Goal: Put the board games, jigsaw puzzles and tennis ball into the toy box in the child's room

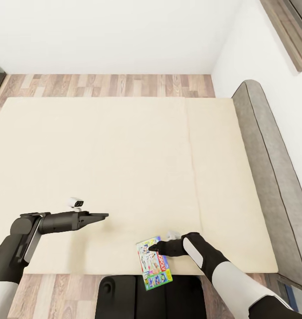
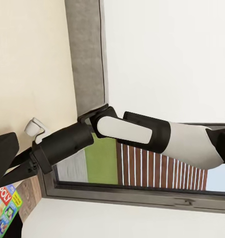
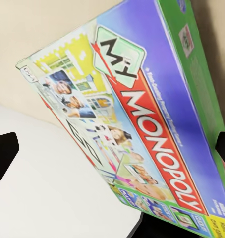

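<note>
Board game [image 1: 154, 262]: flat rectangular box, green edges, a red diagonal banner reading "MONOPOLY" in white, with "My" on a green-white tag above it. The lid carries a blue-violet field, small photographs of faces, a yellow building drawing and a row of small coloured squares along one short end. In the right wrist view the box [image 3: 142, 134] stands tilted, one long green side wall turned up to the camera.

Position: at the near edge of the bed [image 1: 124, 168], one end over the beige mattress cover, the other end projecting past the edge above the robot's dark base [image 1: 119, 297].

Right gripper [image 1: 156, 249]: at the box's upper end, black fingers open wide over the box; its dark finger ends show at both margins of the right wrist view.

Left gripper [image 1: 102, 215]: held level above the mattress, well apart from the box, fingers spread apart, holding nothing.

Bed: plain beige cover, grey padded headboard [image 1: 266, 177] at the right, against a white wall. Wood-plank floor [image 1: 106, 85] beyond the far side.
</note>
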Tool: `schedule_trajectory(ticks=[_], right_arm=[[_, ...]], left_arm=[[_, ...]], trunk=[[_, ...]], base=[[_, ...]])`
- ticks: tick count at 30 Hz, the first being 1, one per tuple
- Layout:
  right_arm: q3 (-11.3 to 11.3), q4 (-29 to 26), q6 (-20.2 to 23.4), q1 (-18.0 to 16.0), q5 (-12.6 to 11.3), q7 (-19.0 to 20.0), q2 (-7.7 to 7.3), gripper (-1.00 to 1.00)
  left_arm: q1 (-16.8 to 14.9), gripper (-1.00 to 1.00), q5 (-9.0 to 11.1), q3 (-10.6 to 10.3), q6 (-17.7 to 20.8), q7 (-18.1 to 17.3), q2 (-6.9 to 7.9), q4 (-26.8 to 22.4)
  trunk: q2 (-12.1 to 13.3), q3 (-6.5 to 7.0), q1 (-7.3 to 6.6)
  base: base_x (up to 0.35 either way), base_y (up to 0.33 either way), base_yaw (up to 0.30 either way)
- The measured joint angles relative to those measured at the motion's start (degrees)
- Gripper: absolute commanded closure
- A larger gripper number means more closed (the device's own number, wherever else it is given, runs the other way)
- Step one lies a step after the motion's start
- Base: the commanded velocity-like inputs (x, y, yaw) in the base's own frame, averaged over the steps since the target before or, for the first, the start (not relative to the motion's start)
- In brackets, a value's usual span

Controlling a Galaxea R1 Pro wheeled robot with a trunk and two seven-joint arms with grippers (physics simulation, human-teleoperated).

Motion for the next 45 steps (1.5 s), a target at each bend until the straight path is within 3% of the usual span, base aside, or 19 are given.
schedule_trajectory(ticks=[23, 45], right_arm=[[0.0, 0.1, 0.1, 0.0, 0.1, 0.0, -0.01, -1.0], [0.0, 0.5, 0.7, 0.0, -0.1, -0.4, -1.13, -1.0]], left_arm=[[0.0, -1.0, 0.0, 0.0, 0.0, 0.0, 0.0, 0.0], [0.0, -1.0, 0.1, 0.1, 0.0, 0.0, 0.09, 0.0]], trunk=[[0.0, 0.0, 0.0], [0.0, 0.0, 0.0]], base=[[0.0, 0.013, 0.0], [0.0, 0.0, 0.0]])
